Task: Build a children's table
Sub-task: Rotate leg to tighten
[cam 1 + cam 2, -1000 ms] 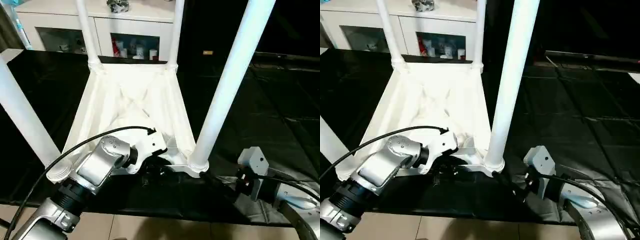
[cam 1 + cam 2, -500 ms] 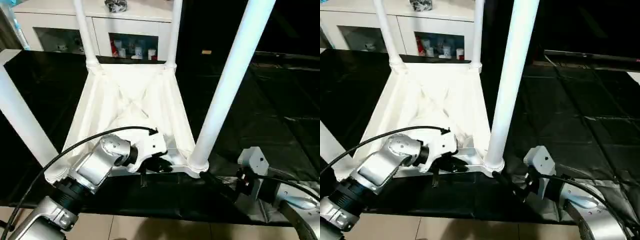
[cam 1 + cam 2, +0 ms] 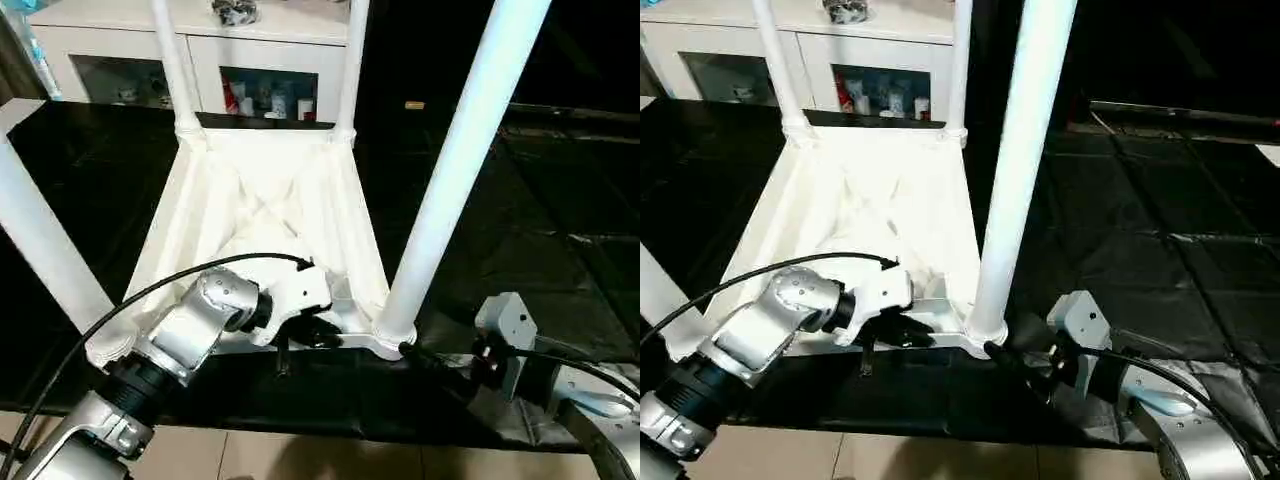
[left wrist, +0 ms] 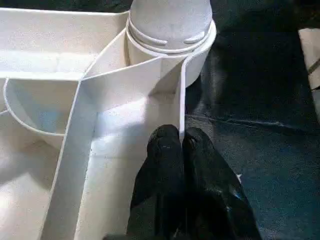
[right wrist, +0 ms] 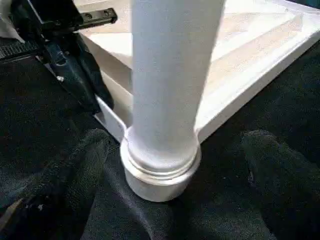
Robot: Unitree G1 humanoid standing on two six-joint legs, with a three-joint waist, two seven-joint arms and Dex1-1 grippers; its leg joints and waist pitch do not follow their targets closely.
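Table (image 3: pixel 265 200) likely light, stiff, slick plastic: left gripper (image 4: pixel 181 145) pinches near rim lower centre (thin wall), right gripper (image 5: pixel 172 165) gapes around leg (image 3: pixel 455 170).

Silver forearms (image 3: pixel 190 335), black cables, white wrist housings, black-fingered tools.
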